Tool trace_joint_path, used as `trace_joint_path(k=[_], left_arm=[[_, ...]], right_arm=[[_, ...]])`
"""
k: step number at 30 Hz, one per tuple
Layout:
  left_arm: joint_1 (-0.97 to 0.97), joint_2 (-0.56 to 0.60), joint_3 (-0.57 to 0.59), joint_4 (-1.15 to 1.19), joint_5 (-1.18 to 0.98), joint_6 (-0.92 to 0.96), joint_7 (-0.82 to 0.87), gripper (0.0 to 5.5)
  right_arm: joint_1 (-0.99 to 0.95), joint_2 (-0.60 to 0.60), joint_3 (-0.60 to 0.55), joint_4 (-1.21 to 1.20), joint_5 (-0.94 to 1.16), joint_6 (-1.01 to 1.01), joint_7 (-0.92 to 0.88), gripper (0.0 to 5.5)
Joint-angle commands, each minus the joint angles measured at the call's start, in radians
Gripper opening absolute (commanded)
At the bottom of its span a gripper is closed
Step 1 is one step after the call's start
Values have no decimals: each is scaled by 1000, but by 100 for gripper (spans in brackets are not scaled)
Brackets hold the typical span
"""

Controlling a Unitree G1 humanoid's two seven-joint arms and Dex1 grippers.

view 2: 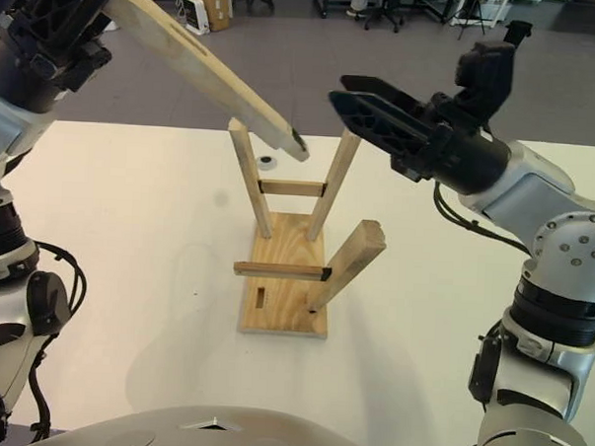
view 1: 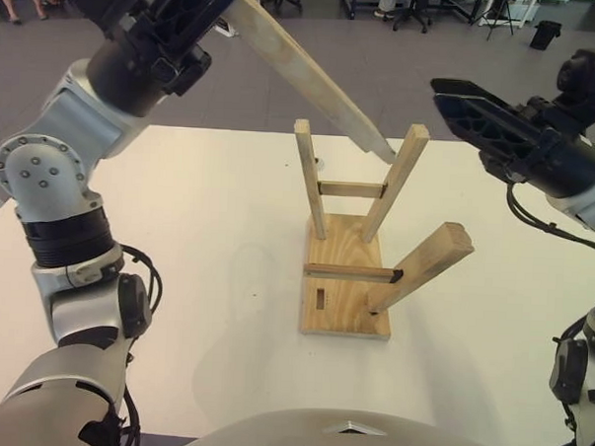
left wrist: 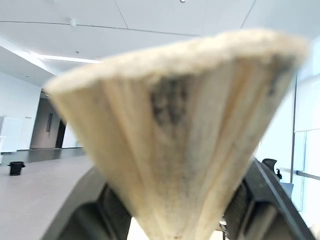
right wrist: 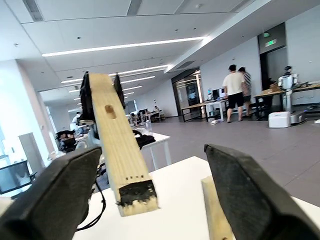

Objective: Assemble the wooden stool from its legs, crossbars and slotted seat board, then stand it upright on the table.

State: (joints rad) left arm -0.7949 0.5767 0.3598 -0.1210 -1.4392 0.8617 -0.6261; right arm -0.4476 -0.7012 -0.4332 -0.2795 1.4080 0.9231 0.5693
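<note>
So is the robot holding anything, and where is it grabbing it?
The left gripper is shut on a loose wooden leg, gripping one end; the other end points toward the half-built stool. The right gripper is open and empty.

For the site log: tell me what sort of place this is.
Probably an open-plan office or robotics lab: ceiling strip lights, office chairs behind the white table, and desks with monitors.

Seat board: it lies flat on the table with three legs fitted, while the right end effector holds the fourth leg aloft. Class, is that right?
Wrong arm: the left end effector, not the right, holds the fourth leg aloft, as the left eye view shows. The seat board lies flat on the table with three legs fitted.
</note>
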Motion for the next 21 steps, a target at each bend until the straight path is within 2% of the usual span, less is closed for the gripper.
trace_joint_path(k=[1,4,6,8,12,15,21], left_arm=[[82,125,52,-35,49,32,-30,203],[132,149,42,-49,96,23,-65,203],[147,163,40,-35,140,10,-65,203],[157,162,44,-11,182,-8,-68,203],[213,146,33,12,288,-77,-114,203],[222,125,56,50,278,-78,-129,203],[241,163,72,82,247,-43,-269,203]], right_arm=[[449,-131,-67,5,-321,-103,150,389],[715,-221,131,-3,-665,-303,306,389],[812,-231,245,-25,-821,-425,357,389],[861,-196,319,-65,-891,-479,363,389],[898,-111,450,-96,-1001,-552,319,389],[865,-28,550,-77,-1135,-581,206,389],[798,79,661,-18,-1268,-597,77,389]])
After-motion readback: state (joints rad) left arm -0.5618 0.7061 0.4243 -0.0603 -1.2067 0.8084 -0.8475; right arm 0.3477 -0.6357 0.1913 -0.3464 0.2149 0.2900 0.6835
